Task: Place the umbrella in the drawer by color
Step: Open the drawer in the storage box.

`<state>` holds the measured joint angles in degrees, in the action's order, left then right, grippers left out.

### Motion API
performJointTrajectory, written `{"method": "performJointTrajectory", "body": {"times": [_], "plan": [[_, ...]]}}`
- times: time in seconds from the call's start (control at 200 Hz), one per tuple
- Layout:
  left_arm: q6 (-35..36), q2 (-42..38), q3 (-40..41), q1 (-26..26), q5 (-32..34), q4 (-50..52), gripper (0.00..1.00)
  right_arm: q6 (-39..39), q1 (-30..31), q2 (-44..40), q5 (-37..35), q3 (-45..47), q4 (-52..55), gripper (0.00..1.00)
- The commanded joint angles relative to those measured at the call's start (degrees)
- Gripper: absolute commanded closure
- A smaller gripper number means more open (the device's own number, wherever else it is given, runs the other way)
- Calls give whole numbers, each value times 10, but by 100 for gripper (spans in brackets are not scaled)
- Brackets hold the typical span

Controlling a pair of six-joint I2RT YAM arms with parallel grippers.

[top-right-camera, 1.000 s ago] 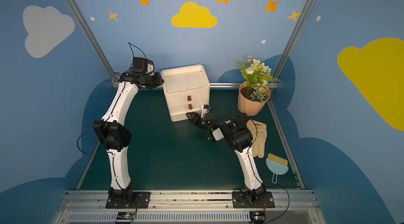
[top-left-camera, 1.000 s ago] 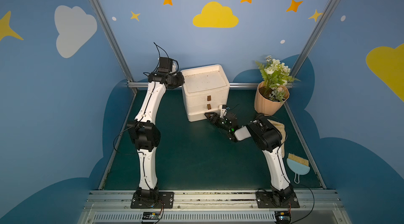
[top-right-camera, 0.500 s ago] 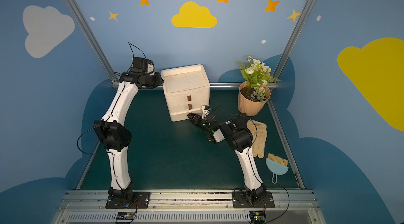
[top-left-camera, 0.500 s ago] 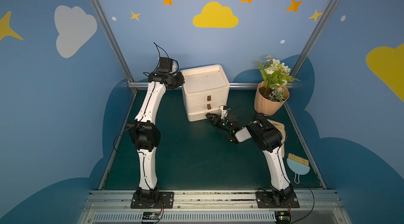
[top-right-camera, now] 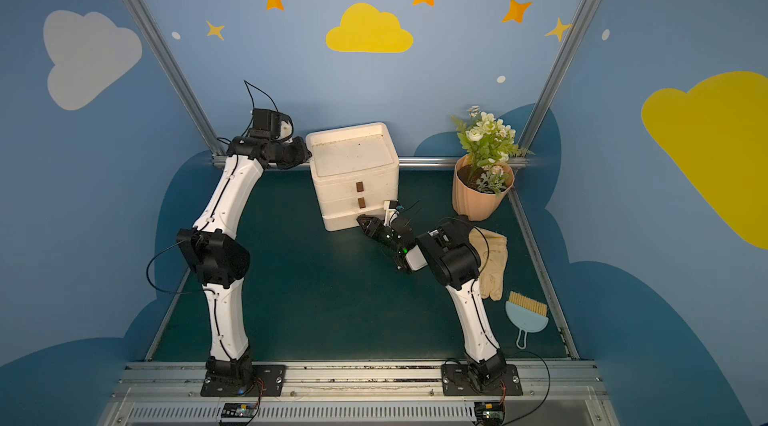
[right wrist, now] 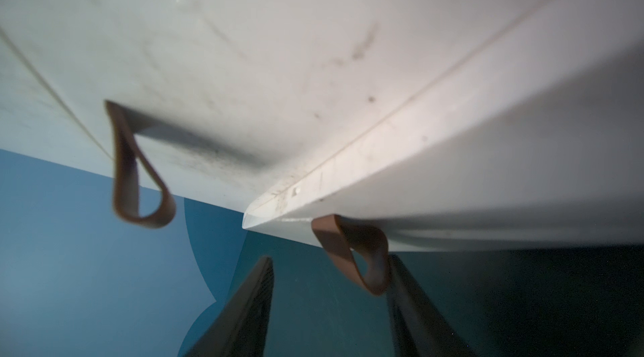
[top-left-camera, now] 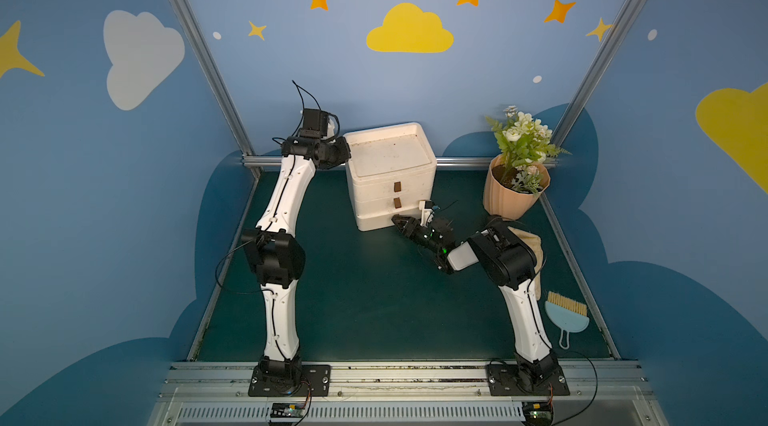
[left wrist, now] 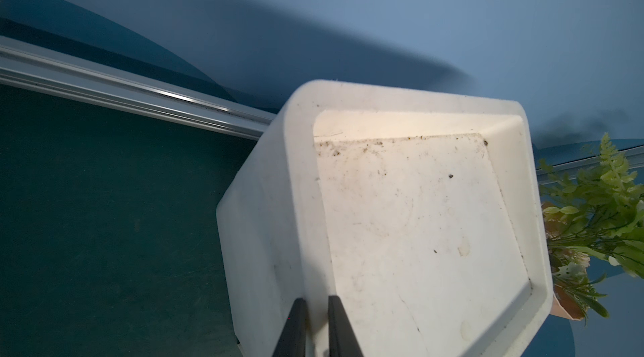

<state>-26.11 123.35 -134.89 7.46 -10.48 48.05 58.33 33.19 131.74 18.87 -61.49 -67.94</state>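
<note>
two grippers on the drawer unit (top-left-camera: 374,199), umbrella nowhere in view

near right corner of the table (top-left-camera: 353,311): blue dustpan brush (top-left-camera: 567,318), then a pair of gloves (top-right-camera: 492,261) further along the right edge. both clear of the work.

mid table: right gripper (top-left-camera: 398,221) sits at the foot of the unit's front. wrist view shows its jaws part open, straddling a brown pull loop (right wrist: 334,247), nothing gripped yet. loop lies close by one finger, well off the other. looks like the lowest drawer's loop; two upper tabs (top-left-camera: 397,186) show above it in both top views.

far edge: left gripper (left wrist: 317,299) is pinched shut on the unit's top rim, on the side toward the left edge, bracing it. plant pot (top-left-camera: 511,199) stands in the far right corner, apart from the unit.

umbrella: not visible in any view, so the colour match can't be checked.

step in hand, my read: open that drawer. centre the loop between the fingers before closing, bite deep on the strap, then pull straight toward the near edge, level, no lift. strap looks soft, expect slack before the drawer moves. unit looks light, would likely skid without the left brace.
</note>
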Motion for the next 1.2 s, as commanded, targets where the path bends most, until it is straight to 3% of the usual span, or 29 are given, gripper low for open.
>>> {"method": "performJointTrajectory", "body": {"times": [0.0, 0.601, 1.196], "plan": [[8, 33, -2, 26, -49, 1, 85, -5, 0, -10, 5, -17, -32, 54], [5, 36, -1, 26, -51, 0, 85, -5, 4, -30, -4, 2, -11, 100], [5, 38, -3, 27, -52, 0, 85, -10, 24, -100, -3, 100, 0, 100]]}}
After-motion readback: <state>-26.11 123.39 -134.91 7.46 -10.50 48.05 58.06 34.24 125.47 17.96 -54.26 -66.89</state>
